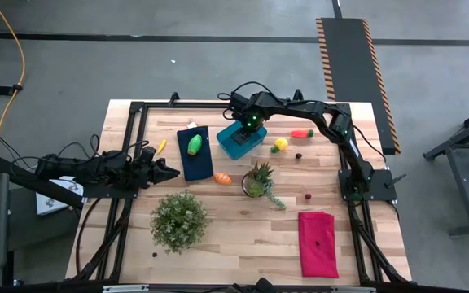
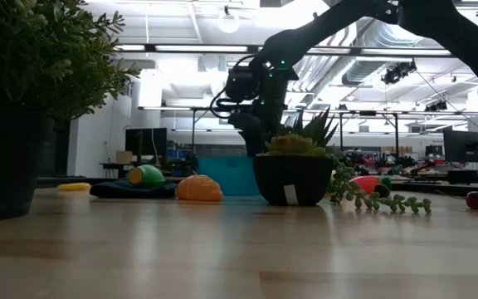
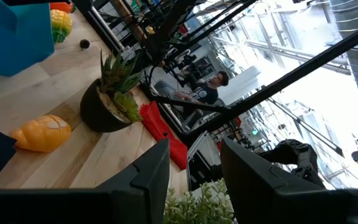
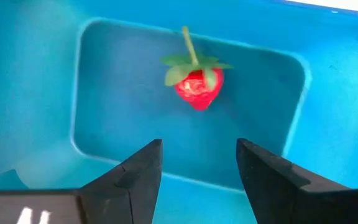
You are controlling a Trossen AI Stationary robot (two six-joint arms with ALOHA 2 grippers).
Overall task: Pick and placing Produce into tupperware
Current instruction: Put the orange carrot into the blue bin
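Hovering over the blue tupperware (image 1: 240, 142), the right gripper (image 4: 197, 163) has its fingers apart and empty — a toy strawberry (image 4: 196, 88) lies inside. Lift straight up, clearing the walls; the left gripper (image 3: 194, 163) waits, parted.

Tub (image 1: 236, 145) open above w/ right arm over it; spiky plant (image 1: 258, 181) blocks nearby.
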